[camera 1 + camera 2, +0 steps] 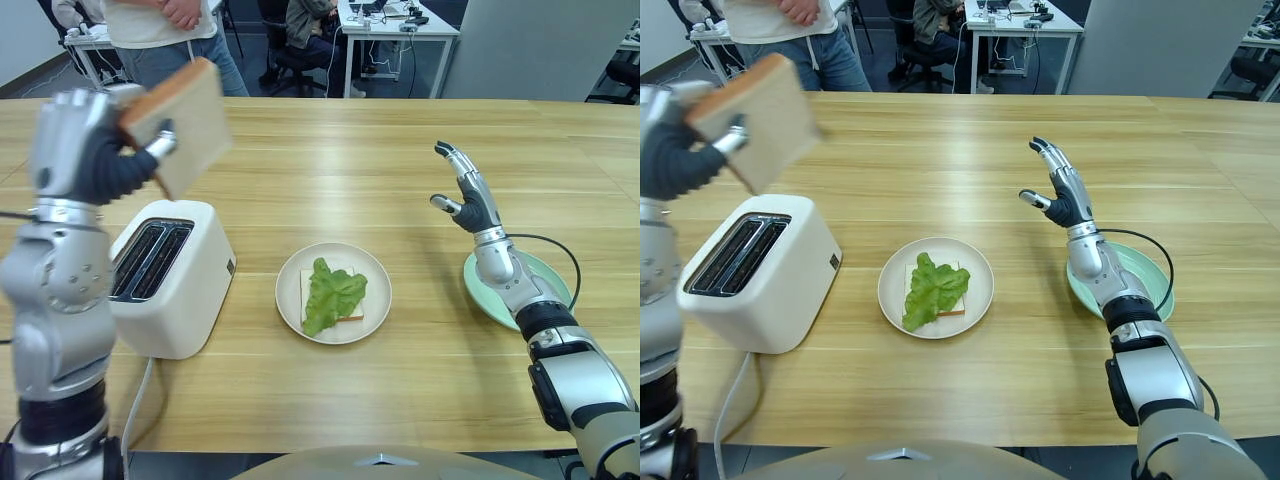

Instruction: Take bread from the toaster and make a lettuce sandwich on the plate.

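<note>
- Nearest you, a white cord (140, 400) runs from the toaster's front end over the near edge of the table (330, 170).
- The toaster (175, 275) sits on the left part of the table. It is white, with two long slots facing up and lying at a slant to the table edge.
- Your left hand (90, 150) is raised above the far end of the toaster, fingers curled. It pinches a bread slice (190, 120) by its lower left edge.
- That bread slice is in the air, clear of the toaster and tilted. You see its pale face, with the crust along the top.
- The white plate (380, 290) lies at table centre, just right of the toaster and apart from it.
- On the plate you have a lower slice (307, 285) lying flat, with a lettuce leaf (332, 295) on top. The leaf covers most of that slice and hangs past its near left corner.
- Your right hand (1065, 200) stands upright above the table on the right. Its fingers are spread, the thumb sticks out to the left, and it holds nothing.
- A green plate (1155, 280) lies under the right forearm, well apart from the white plate.
- A black cable (1140, 240) curves along the green plate's far rim.
</note>
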Motion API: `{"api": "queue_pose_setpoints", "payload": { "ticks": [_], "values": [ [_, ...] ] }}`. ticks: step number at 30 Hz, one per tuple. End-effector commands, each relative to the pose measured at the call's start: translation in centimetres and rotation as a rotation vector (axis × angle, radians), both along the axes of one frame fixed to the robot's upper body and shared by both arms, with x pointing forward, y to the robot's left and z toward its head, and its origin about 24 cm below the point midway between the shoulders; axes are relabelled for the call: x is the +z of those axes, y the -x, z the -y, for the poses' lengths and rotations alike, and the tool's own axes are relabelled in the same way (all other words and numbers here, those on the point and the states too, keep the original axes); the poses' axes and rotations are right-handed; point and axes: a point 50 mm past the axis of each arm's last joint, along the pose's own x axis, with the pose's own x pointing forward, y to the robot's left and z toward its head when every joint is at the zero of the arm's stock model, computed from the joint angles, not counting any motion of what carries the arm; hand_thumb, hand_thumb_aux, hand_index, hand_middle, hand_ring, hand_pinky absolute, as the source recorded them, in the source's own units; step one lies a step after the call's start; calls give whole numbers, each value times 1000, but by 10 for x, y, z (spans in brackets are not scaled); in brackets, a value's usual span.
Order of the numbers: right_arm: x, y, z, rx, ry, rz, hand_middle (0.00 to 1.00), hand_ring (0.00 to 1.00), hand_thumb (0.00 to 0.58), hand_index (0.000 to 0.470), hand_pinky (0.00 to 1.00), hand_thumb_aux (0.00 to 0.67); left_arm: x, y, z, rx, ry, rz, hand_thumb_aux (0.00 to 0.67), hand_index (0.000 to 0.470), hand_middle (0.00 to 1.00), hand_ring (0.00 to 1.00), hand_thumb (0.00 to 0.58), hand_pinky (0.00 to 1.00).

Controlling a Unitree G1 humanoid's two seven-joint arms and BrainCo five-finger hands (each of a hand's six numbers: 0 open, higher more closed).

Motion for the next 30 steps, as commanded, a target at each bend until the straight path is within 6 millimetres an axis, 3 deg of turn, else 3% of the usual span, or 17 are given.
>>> {"api": "queue_pose_setpoints", "payload": {
  "ticks": [1,4,8,13,17,21,30],
  "values": [
    [0,-1,5,-23,-15,-2,0,0,0,0,0,0,-23,-26,18,-207,57,-220,670,460,1000,1000,580,1000],
    [1,0,7,-28,-23,1,0,0,0,0,0,0,-44,-47,36,-425,138,-449,670,460,1000,1000,580,1000],
    [3,1,8,-19,-29,10,0,0,0,0,0,0,-64,-62,50,-569,165,-654,670,460,1000,1000,580,1000],
    [3,3,11,-15,-28,12,0,0,0,0,0,0,-86,-71,64,-590,139,-760,670,460,1000,1000,580,1000],
    [1,4,10,-10,-28,6,0,0,0,0,0,0,-106,-71,72,-632,213,-857,670,460,1000,1000,580,1000],
    [0,5,8,-5,-29,6,0,0,0,0,0,0,-126,-71,70,-619,260,-948,670,460,1000,1000,580,1000],
    [-2,12,-1,72,-15,2,0,0,0,0,0,0,-148,-68,66,-592,293,-1041,670,460,1000,1000,580,1000]
  ]
}}
